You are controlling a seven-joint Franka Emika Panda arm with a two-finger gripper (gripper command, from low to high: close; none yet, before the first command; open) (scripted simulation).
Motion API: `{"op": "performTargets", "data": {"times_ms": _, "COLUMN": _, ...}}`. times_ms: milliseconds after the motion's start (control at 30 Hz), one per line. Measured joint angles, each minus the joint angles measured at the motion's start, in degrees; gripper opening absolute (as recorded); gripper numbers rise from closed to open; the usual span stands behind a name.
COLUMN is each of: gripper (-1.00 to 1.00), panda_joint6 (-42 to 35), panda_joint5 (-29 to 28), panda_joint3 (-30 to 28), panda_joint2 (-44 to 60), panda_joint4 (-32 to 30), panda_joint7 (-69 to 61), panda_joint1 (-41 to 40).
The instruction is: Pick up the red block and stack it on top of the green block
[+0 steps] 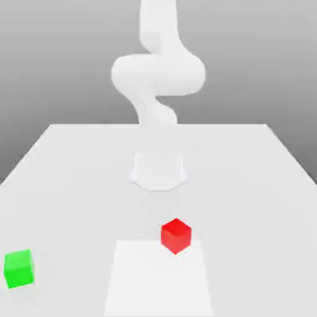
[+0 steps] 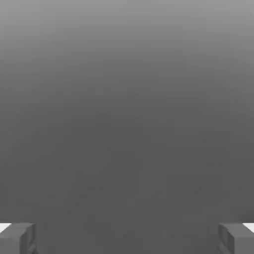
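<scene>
Gripper (image 2: pixel 127 238) jaws wide apart, empty. Small matte red cube (image 1: pixel 176 235) mid-surface (image 1: pixel 247 186), turned cornerwise; matching green cube (image 1: pixel 18 268) well apart, exterior view's left. Risk: w/o wrist alignment, fingers hit corners, cube skids.

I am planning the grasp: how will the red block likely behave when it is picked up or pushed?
The red block looks like a rigid cube with flat matte faces, so it should probably slide, not roll. Resting flat on the table, it seems unlikely to tip.
</scene>
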Motion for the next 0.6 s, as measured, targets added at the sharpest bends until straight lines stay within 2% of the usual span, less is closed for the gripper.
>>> {"op": "performTargets", "data": {"times_ms": 467, "gripper": 0.00, "panda_joint6": 19.59, "panda_joint5": -2.59, "panda_joint3": -4.50, "panda_joint2": 23.07, "panda_joint4": -27.31, "panda_joint7": -20.61, "panda_joint1": 8.58}}
{"op": "performTargets", "data": {"times_ms": 600, "gripper": 0.00, "panda_joint6": 29.50, "panda_joint5": -1.66, "panda_joint3": -5.38, "panda_joint2": 35.52, "panda_joint4": -33.83, "panda_joint7": -27.77, "panda_joint1": 10.95}}
